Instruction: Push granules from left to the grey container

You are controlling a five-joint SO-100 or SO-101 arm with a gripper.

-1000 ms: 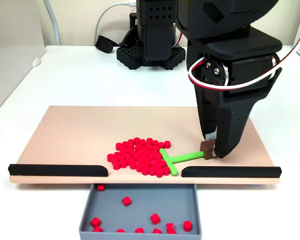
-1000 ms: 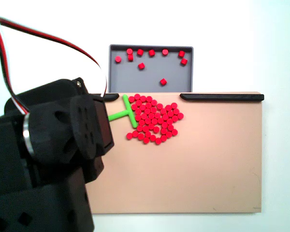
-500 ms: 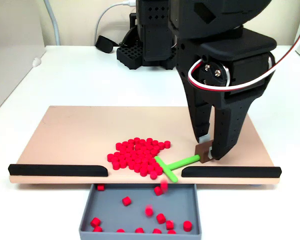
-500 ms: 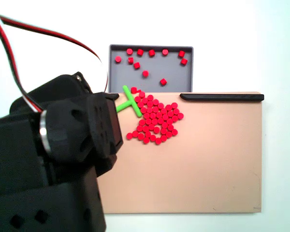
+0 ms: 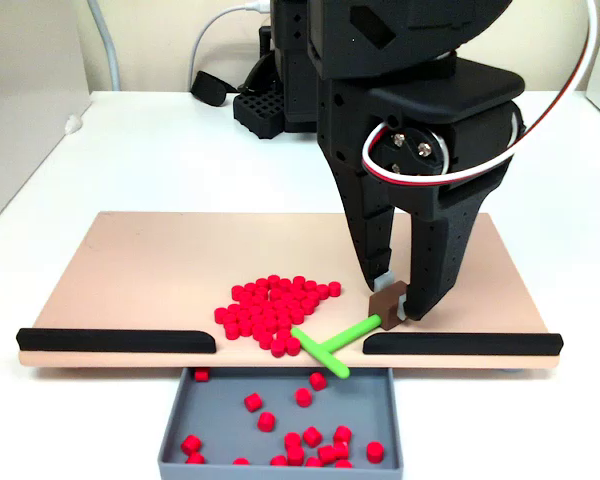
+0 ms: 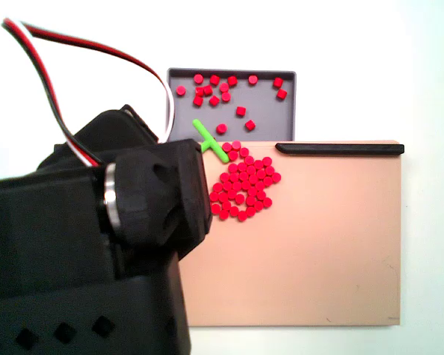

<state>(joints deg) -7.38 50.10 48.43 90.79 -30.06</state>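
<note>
The red granules (image 5: 275, 303) lie in a heap on the tan board (image 5: 140, 265), just behind the gap between two black strips; from above the heap (image 6: 244, 181) sits below the grey container (image 6: 270, 118). Several more granules (image 5: 315, 440) lie loose in the grey container (image 5: 220, 400) in front of the board. My gripper (image 5: 393, 305) is shut on the brown handle block of the green T-shaped pusher (image 5: 330, 345). The pusher's head pokes over the board's front edge, and in the view from above the pusher (image 6: 211, 140) reaches over the container's rim.
Black strips (image 5: 115, 340) (image 5: 460, 343) line the board's front edge on either side of the gap. The arm's base (image 5: 295, 90) and cables stand behind the board. In the view from above the arm's body (image 6: 81, 244) hides the board's left part.
The gripper moved left in the front view and swung the pusher's head forward over the board's edge. Several granules dropped from the heap's right front into the container.
</note>
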